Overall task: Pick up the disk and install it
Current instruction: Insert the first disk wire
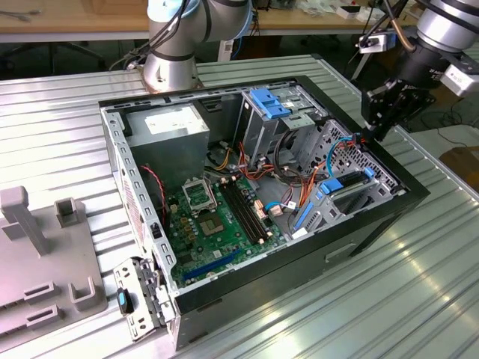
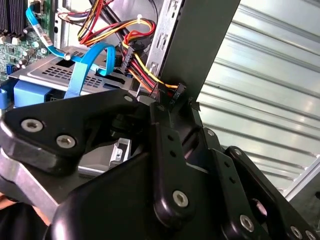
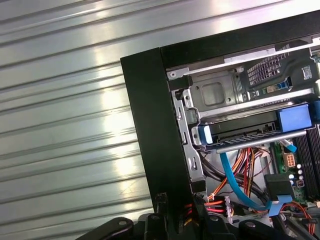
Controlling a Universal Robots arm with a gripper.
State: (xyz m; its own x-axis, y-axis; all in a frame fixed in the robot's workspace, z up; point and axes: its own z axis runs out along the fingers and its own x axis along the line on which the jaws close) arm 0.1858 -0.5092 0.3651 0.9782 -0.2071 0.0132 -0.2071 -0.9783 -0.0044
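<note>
The ribbed table (image 1: 419, 292) is occupied near its middle by an open case (image 1: 262, 293). The gripper (image 1: 372, 132) is held at the case's rim on the exterior view's right, beside cable plugs (image 2: 176, 93). It is partly open. The blue-railed disk (image 1: 350, 191) is seated in a bay just inside that rim.

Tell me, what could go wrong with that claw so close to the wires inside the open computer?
The claw sits right by the red and yellow wires at the black case wall, so it might snag one and tug a plug loose. Being that near the wall, a slight misjudgement could knock or scrape it. The looping blue cable nearby could catch too.
</note>
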